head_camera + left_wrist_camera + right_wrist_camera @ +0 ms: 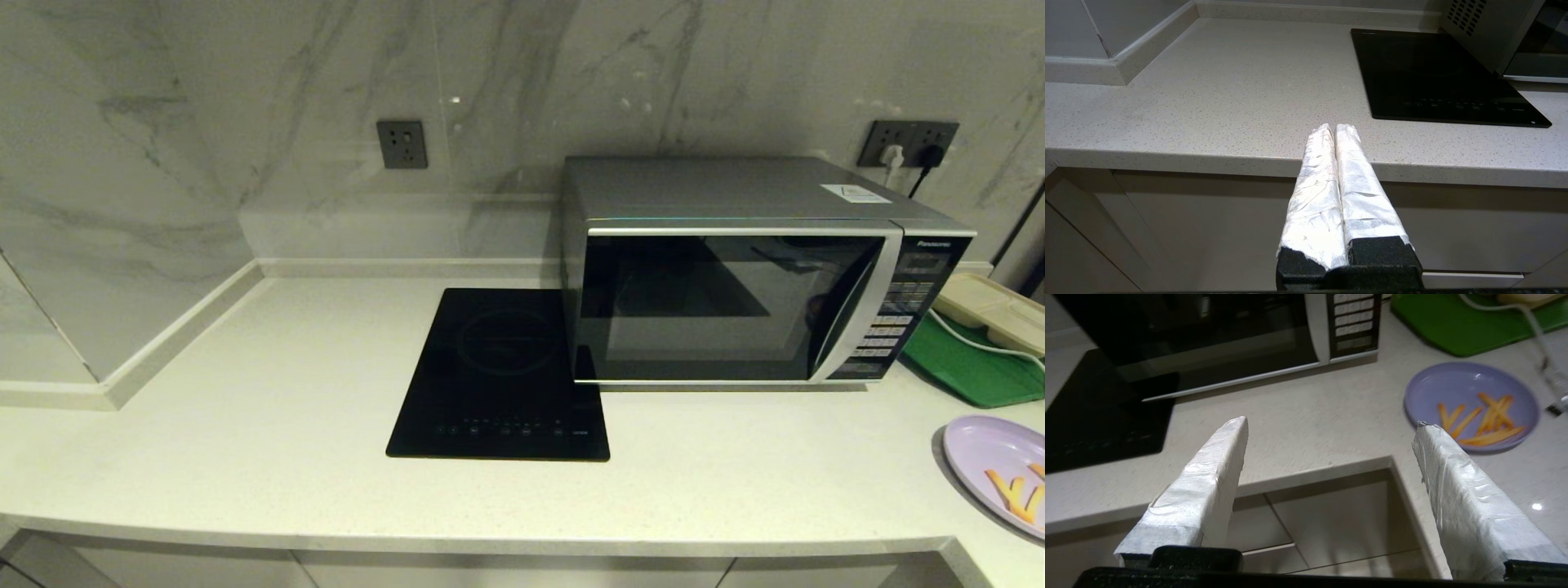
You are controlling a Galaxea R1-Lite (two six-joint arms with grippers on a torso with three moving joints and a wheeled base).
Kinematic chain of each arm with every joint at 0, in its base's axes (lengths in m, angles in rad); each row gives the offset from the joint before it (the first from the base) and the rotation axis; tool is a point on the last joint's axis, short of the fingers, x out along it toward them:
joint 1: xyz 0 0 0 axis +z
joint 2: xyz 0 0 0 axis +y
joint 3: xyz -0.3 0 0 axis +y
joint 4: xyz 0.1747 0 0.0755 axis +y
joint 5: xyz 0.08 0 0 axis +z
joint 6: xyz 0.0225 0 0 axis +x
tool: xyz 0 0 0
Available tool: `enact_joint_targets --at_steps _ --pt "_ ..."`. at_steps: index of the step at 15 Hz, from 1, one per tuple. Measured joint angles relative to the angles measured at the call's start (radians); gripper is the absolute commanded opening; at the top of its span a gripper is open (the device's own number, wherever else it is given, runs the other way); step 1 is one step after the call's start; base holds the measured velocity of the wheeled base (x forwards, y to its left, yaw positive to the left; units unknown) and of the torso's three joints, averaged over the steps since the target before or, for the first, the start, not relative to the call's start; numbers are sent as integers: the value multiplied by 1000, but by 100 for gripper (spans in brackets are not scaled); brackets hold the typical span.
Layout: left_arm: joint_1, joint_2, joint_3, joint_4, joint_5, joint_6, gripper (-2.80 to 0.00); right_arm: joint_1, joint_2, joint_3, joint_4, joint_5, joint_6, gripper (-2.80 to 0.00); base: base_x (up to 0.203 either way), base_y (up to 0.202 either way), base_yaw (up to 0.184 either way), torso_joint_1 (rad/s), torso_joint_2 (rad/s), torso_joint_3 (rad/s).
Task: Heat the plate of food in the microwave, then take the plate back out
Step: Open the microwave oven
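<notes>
The silver microwave [735, 269] stands on the counter with its dark glass door closed; its keypad panel [1353, 324] shows in the right wrist view. The lavender plate of food [1000, 469] lies on the counter at the far right, with orange sticks on it, and appears almost whole in the right wrist view [1472, 404]. My right gripper [1333, 424] hovers over the counter's front corner, open and empty, with the plate beyond one fingertip. My left gripper [1335, 127] is shut and empty, raised before the counter's front edge. Neither arm shows in the head view.
A black glass hob [502, 376] lies flat left of the microwave. A green tray [971, 363] with a cream divided dish [996, 310] and a white cable sits behind the plate. The counter's inner corner [1392, 459] is below my right gripper.
</notes>
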Motion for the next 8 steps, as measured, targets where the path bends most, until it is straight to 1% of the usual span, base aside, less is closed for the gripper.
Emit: enact_joint_targets --at_steps 3,4,6,8 --pt "0 0 0 0 0 0 -280 0 276 -278 10 -122 -70 0 0 0 0 0 0 0" --pt "0 0 0 0 0 0 -280 0 375 -384 12 -182 -104 0 0 0 0 0 0 0" --pt "0 0 0 0 0 0 -280 5 561 -560 11 -333 -191 0 0 0 0 0 0 0" --pt "0 0 0 0 0 0 -280 23 740 -692 -3 -494 -267 0 0 0 0 0 0 0"
